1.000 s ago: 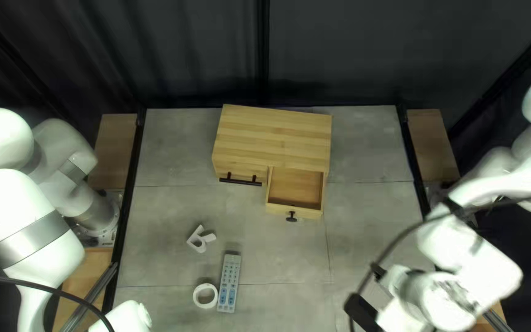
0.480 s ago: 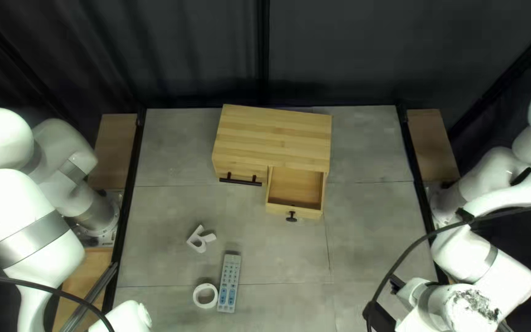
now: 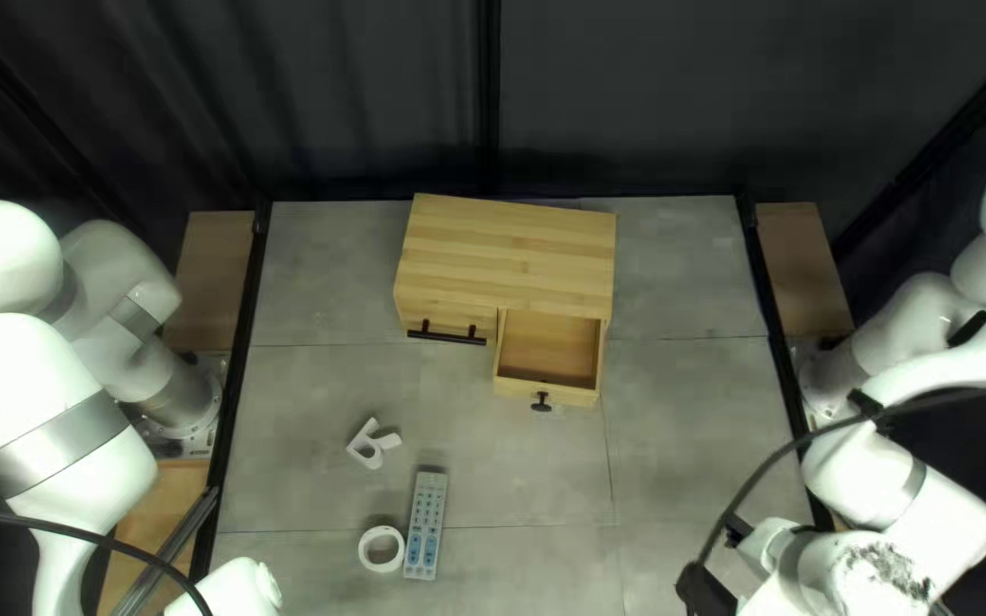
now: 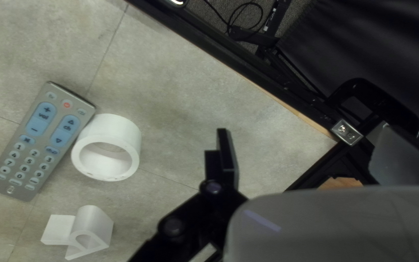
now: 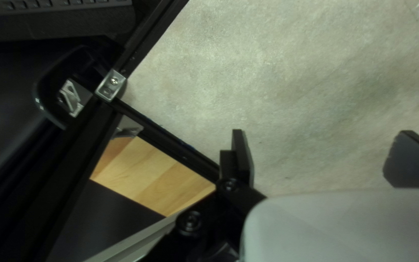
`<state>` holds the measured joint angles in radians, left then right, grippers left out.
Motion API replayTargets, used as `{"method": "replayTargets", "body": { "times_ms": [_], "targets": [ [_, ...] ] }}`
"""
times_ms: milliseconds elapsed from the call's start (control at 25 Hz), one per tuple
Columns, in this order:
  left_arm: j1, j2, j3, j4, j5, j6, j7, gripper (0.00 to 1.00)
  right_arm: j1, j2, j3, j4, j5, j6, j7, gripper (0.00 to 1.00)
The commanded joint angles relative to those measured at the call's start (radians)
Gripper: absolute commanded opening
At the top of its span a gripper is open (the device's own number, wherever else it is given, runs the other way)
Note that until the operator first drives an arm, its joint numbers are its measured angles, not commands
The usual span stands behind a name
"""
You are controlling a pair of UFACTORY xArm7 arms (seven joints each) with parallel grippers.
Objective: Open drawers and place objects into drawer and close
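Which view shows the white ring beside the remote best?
The left wrist view: the white ring appears large and whole, with its outer and inner walls visible. The top left view shows it whole but smaller, beside the remote. The right wrist view does not show it.

Over there the remote (image 4: 23,162) lies face up on the grey tabletop (image 4: 170,87), the white ring (image 4: 117,127) just beside it. A white letter (image 4: 97,225) sits near them. The left tool (image 4: 311,149) holds its fingers wide apart, and beyond it a metal bracket (image 4: 347,132) marks the black rail's (image 4: 248,64) corner.
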<state>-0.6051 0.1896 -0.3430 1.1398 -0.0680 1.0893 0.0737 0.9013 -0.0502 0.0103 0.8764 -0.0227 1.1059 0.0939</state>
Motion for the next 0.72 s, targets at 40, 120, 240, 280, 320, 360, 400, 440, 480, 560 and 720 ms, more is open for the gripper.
{"method": "replayTargets", "body": {
  "times_ms": [40, 120, 240, 280, 320, 360, 400, 440, 480, 560, 720],
  "targets": [
    [0.0, 0.0, 0.0, 0.0, 0.0, 0.0, 0.0, 1.0, 0.035, 0.076, 0.034, 0.018, 0.01, -0.042, 0.003, 1.0],
    [0.0, 0.0, 0.0, 0.0, 0.0, 0.0, 0.0, 1.0, 0.045, 0.091, 0.044, 0.008, 0.012, -0.066, 0.0, 1.0],
    [0.0, 0.0, 0.0, 0.0, 0.0, 0.0, 0.0, 1.0, 0.057, 0.097, 0.056, -0.025, 0.01, -0.111, 0.004, 1.0],
    [0.0, 0.0, 0.0, 0.0, 0.0, 0.0, 0.0, 1.0, 0.057, 0.098, 0.057, -0.03, 0.011, -0.118, 0.004, 1.0],
    [0.0, 0.0, 0.0, 0.0, 0.0, 0.0, 0.0, 1.0, 0.057, 0.1, 0.056, -0.038, 0.013, -0.132, 0.005, 1.0],
    [0.0, 0.0, 0.0, 0.0, 0.0, 0.0, 0.0, 1.0, 0.056, 0.103, 0.056, -0.041, 0.014, -0.14, 0.006, 1.0],
    [0.0, 0.0, 0.0, 0.0, 0.0, 0.0, 0.0, 1.0, 0.054, 0.107, 0.053, -0.045, 0.018, -0.152, 0.007, 1.0],
    [0.0, 0.0, 0.0, 0.0, 0.0, 0.0, 0.0, 1.0, 0.051, 0.11, 0.05, -0.048, 0.021, -0.161, 0.008, 1.0],
    [0.0, 0.0, 0.0, 0.0, 0.0, 0.0, 0.0, 1.0, 0.048, 0.11, 0.048, -0.051, 0.023, -0.167, 0.011, 1.0],
    [0.0, 0.0, 0.0, 0.0, 0.0, 0.0, 0.0, 1.0, 0.048, 0.11, 0.048, -0.051, 0.023, -0.167, 0.011, 1.0],
    [0.0, 0.0, 0.0, 0.0, 0.0, 0.0, 0.0, 1.0, 0.048, 0.11, 0.048, -0.051, 0.023, -0.167, 0.011, 1.0]
  ]
}}
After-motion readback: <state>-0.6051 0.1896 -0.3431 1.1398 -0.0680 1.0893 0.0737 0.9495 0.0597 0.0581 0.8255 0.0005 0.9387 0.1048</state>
